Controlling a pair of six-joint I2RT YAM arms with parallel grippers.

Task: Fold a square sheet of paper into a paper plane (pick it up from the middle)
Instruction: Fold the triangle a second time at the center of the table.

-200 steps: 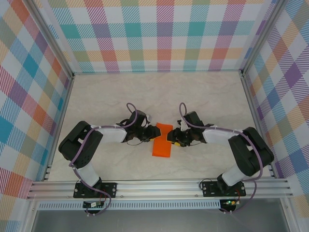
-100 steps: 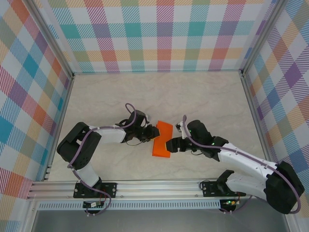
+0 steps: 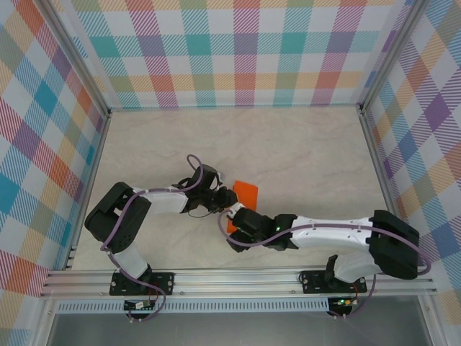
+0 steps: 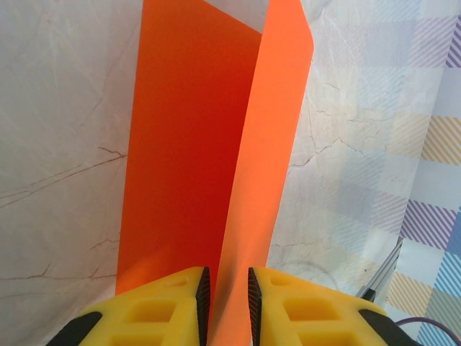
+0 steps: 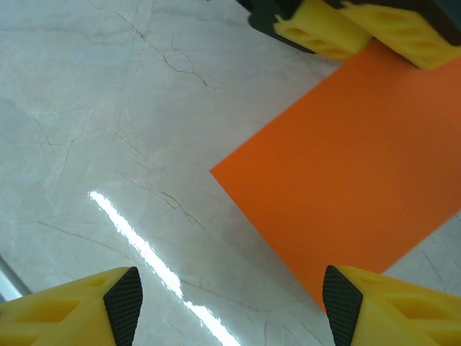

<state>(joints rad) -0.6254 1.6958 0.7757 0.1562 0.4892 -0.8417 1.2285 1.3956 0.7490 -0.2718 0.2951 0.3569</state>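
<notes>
Square sheet of paper [image 3: 247, 192] lies just right of the frame's centre in the top view, on the marbled table [image 3: 310, 151], its lower part hidden under the right arm's wrist.

Nearest, toward the bottom of the frame, the right arm has swung round. A second ago it reached in from the right side and met the sheet's right edge. Now its forearm lies low across the bottom centre, and the right gripper [image 3: 233, 215] sits over the sheet's lower-left corner. Its jaws have spread and hold nothing: in the right wrist view the right gripper [image 5: 232, 292] hangs wide open above bare table, with the sheet [image 5: 360, 187] ahead of it, flat, one corner pointing to the left of the frame.

Just beyond, the left gripper [image 3: 228, 198] has stayed at the sheet's left edge and is clamped on the paper. In its wrist view the left gripper [image 4: 225, 282] pinches a raised flap of the sheet [image 4: 268, 144], which stands up from the flat layer beside it. Its yellow fingers [image 5: 353, 29] also show at the top of the right wrist view.

My reading: the right arm has let go to move to a new spot, so the left grip alone keeps the half-made fold. The plane is still at an early stage
</notes>
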